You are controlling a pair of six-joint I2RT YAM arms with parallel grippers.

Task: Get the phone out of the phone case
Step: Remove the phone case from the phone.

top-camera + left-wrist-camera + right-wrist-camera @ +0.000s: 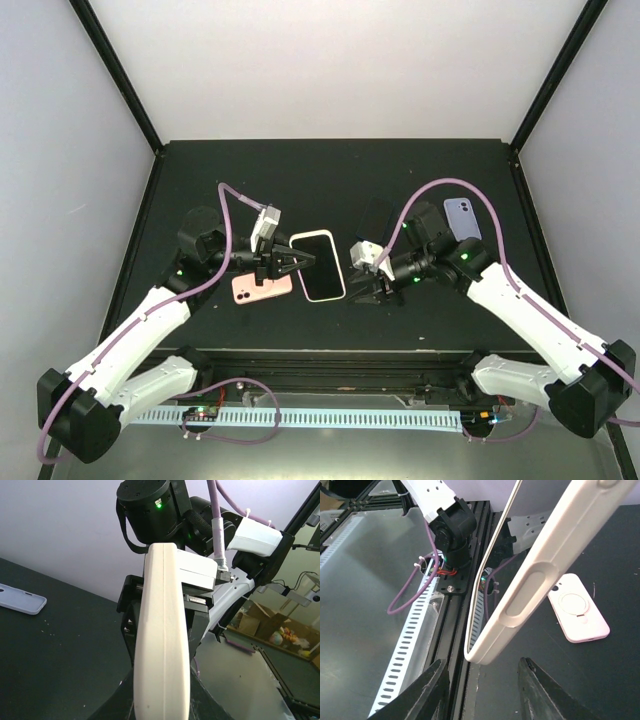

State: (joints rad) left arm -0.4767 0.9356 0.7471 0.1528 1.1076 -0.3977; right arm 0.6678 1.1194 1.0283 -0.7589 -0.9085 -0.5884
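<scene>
My left gripper (290, 262) is shut on the left edge of a cream phone case (318, 265) and holds it above the table. The phone's dark face (320, 268) shows inside the case's rim. In the left wrist view the cream case's (162, 645) rounded edge stands upright, clamped between the jaws of the left gripper (165, 680). My right gripper (372, 293) is open just right of the case. In the right wrist view the cream case's (545, 570) lower corner hangs just beyond the open right gripper (485, 690), apart from both fingers (427, 690).
A pink case (262, 288) lies face down under the left gripper; it also shows as the pink case (577, 607) in the right wrist view. A lavender case (462, 218) lies at the back right. A dark flat thing (378, 215) lies beside the right arm. The table's near rail (465, 575) is close.
</scene>
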